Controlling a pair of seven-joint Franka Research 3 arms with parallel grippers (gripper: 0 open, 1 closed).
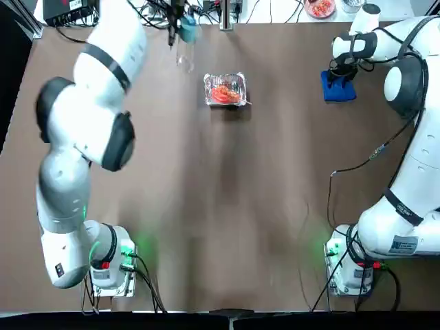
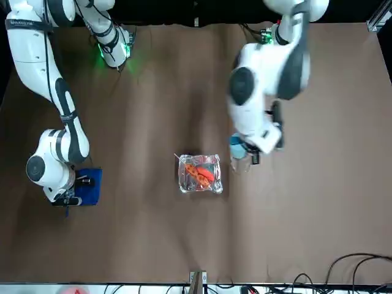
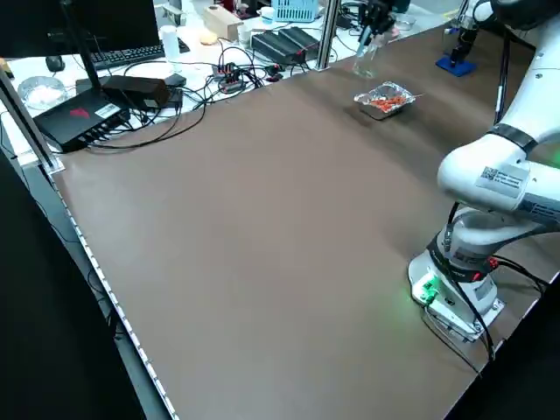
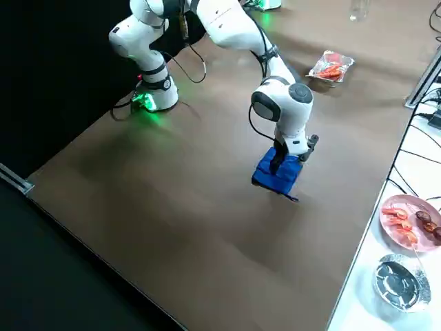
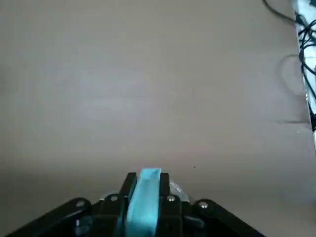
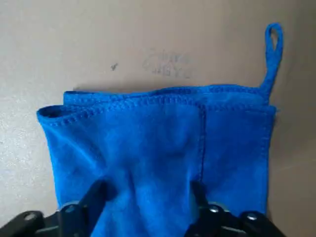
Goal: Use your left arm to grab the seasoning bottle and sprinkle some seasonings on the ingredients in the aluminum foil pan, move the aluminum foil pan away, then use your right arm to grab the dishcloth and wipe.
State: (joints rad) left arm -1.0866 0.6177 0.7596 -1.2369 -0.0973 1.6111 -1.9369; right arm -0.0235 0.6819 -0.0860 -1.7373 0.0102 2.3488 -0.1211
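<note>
My left gripper [image 1: 180, 29] [image 5: 144, 178] is shut on the light blue cap of the seasoning bottle [image 1: 184, 59] [image 2: 239, 158] [image 5: 143, 210], which hangs upright at the table's far side, to the left of the aluminum foil pan [image 1: 236, 80] [image 2: 214, 184]. The pan holds orange-red ingredients [image 1: 224, 93] [image 2: 200, 173]. I cannot tell if the bottle's base touches the table. Far right, my right gripper [image 1: 340, 74] [image 6: 147, 190] is open, its fingertips [image 6: 97, 193] pressed down into the folded blue dishcloth [image 1: 339, 91] [image 6: 158, 138] [image 4: 277, 174].
A small round dish [image 1: 320, 7] [image 4: 408, 221] with red food and a metal bowl [image 4: 397, 280] sit on the white bench beyond the table's edge. Cables and black boxes [image 3: 131, 92] line the far edge. The brown tabletop [image 1: 227, 206] spreads wide between the two arm bases.
</note>
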